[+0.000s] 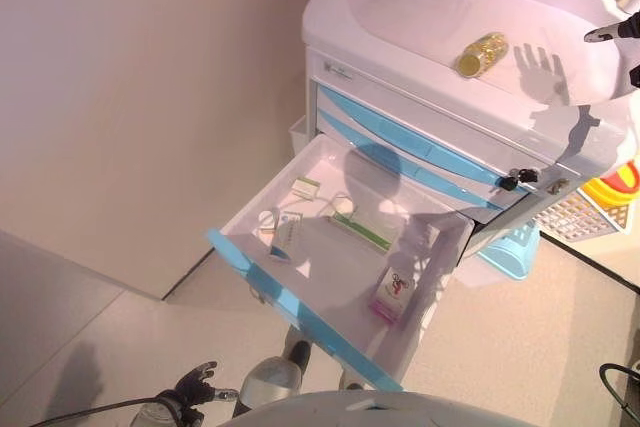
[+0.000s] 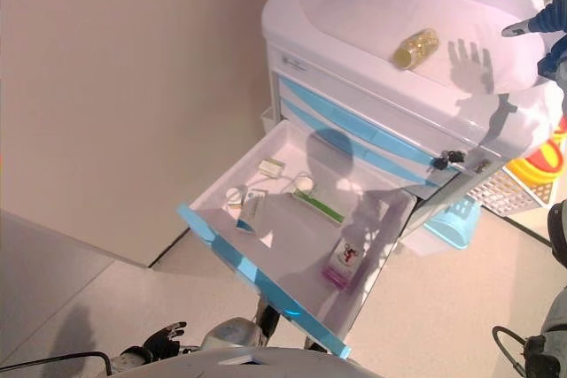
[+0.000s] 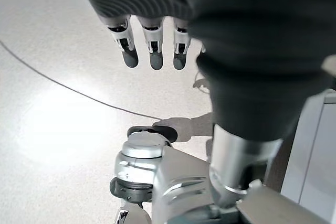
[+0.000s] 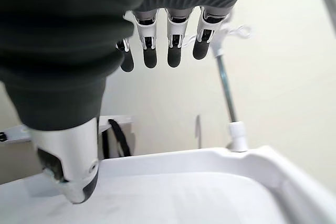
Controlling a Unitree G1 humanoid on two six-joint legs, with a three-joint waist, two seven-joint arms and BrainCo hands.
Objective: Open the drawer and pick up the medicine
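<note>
drawer [image 1: 330,277] stood open, pink medicine box [image 1: 392,294] inside near its front | left robot hand [image 3: 152,51] and right robot hand [image 4: 168,45] open, empty | risk: reaching for bottle [image 1: 482,53] on the cart top instead

Open drawer [image 1: 262,277] unobstructed from above; boxes [image 1: 393,294] scattered inside.

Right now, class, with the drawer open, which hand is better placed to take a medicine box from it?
Probably the left hand: open, low beside the open white, blue-fronted drawer. The right hand, also open, is up over the white cart top.
</note>
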